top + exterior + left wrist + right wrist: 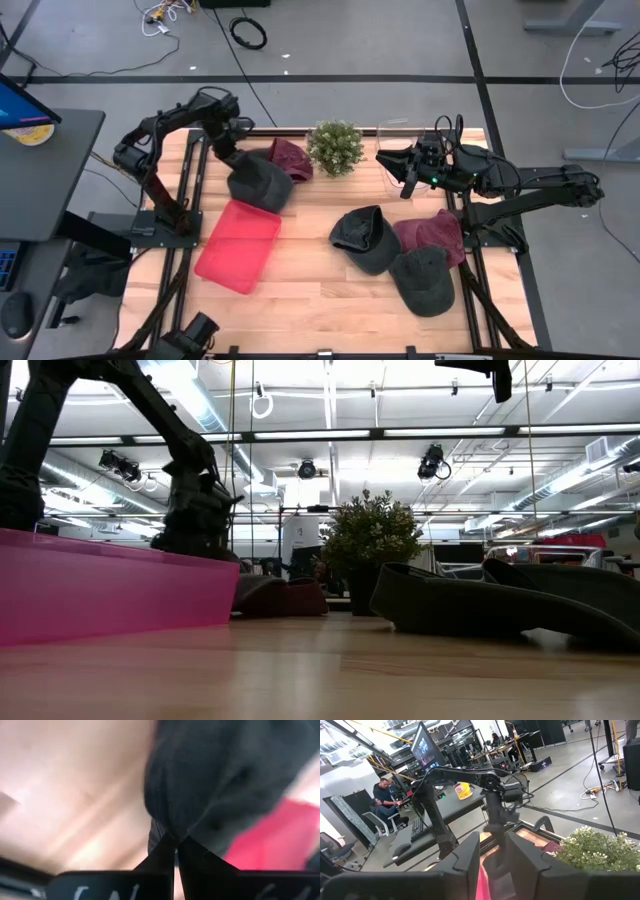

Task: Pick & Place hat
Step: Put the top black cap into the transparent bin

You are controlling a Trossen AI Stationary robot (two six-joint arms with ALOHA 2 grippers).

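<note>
While the right gripper (405,178) waits raised near the far right part of the table (320,310), its fingers parted around nothing, the left gripper (232,157) does the work: it is clenched on the dark grey cap (259,183), pinching a fold of the fabric between closed fingertips, as the left wrist view shows.

That cap hangs from the pinch at the far left of the table, draping down and toward the near edge from the gripper, so that its lower part overlaps the far corner of the pink tray (238,245). The tray lies directly nearward of the held cap, its long axis running from the far edge toward the near left corner. I judge a short carry nearward would bring the cap over the tray, and the left arm is clearly the nearer one for it.

The cap looks soft and crumpled, sagging under its own weight. A maroon cap (291,156) lies just behind it, beside the potted plant (334,147). Three more caps lie clustered on the right half of the table: a dark one (364,238), a maroon one (432,235) and another dark one (424,280).
</note>
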